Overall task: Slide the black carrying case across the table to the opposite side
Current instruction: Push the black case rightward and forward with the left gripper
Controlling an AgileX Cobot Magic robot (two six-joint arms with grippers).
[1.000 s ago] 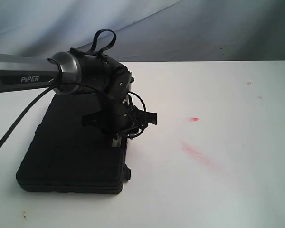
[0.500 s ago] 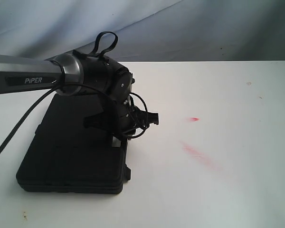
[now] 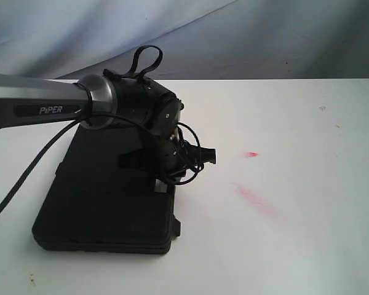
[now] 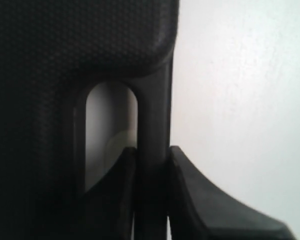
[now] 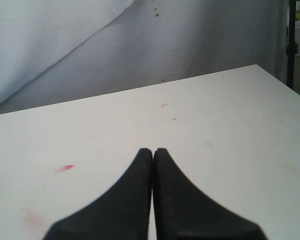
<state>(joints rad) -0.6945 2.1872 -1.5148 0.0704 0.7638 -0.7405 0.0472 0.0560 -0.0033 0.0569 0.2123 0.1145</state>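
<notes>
The black carrying case (image 3: 104, 203) lies flat on the white table (image 3: 295, 135), at its left side. My left gripper (image 3: 165, 184) reaches down onto the case's right edge, where the handle runs. Up close, the case (image 4: 65, 50) fills one side of the left wrist view, and the left gripper (image 4: 151, 152) is shut on the handle bar (image 4: 152, 110), one finger through the handle's slot and one outside. My right gripper (image 5: 153, 150) hovers shut over bare table (image 5: 215, 115), holding nothing. It does not show in the exterior view.
Red smears (image 3: 258, 200) and a small red spot (image 3: 251, 154) mark the tabletop to the right of the case. A grey-blue cloth backdrop (image 3: 234, 31) hangs behind the table's far edge. The left arm's cable (image 3: 24, 172) loops down over the case's left side.
The left arm and the case have shifted together a little to the right across the table. The left gripper has closed on the handle.
</notes>
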